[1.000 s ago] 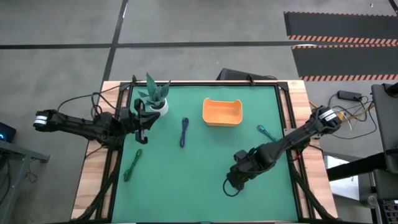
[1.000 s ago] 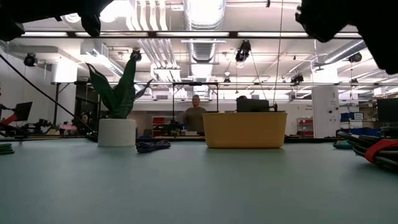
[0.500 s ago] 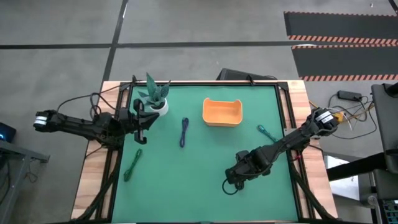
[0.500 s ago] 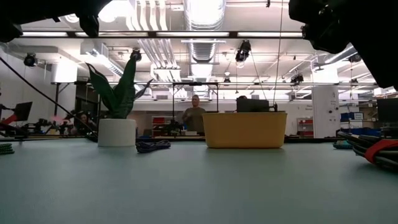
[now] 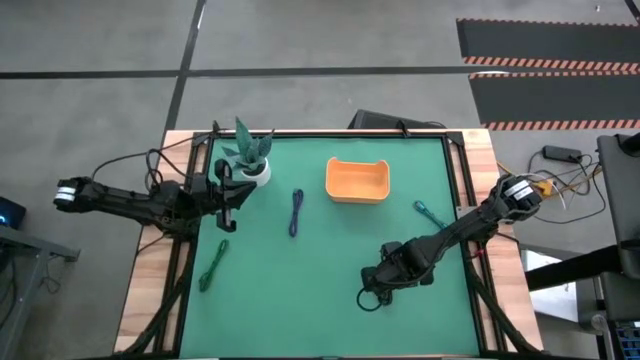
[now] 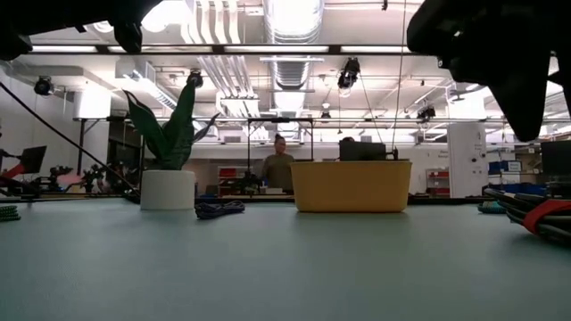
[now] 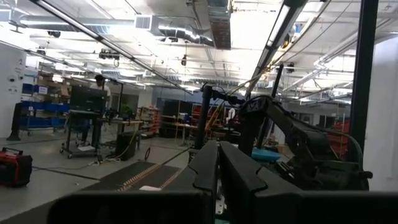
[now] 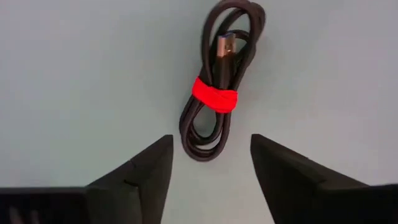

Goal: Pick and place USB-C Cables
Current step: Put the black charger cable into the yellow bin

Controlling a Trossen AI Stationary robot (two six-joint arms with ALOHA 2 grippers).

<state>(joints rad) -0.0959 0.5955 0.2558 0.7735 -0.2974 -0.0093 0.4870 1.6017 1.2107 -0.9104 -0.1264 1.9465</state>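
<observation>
One coiled black USB-C cable with a red band lies lengthwise just ahead of your right gripper, whose spread fingers straddle its near end, toward the desk's front edge.

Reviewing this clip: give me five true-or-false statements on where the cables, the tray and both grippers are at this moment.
1. The orange tray holds a cable. False: it is empty.
2. The right gripper is open over the black cable with the red band. True.
3. The dark blue cable lies between the potted plant and the tray. True.
4. The left gripper grips the green cable. False: that cable lies free on the mat, apart from it.
5. The teal cable lies at the mat's left edge. False: it lies near the right edge.
</observation>
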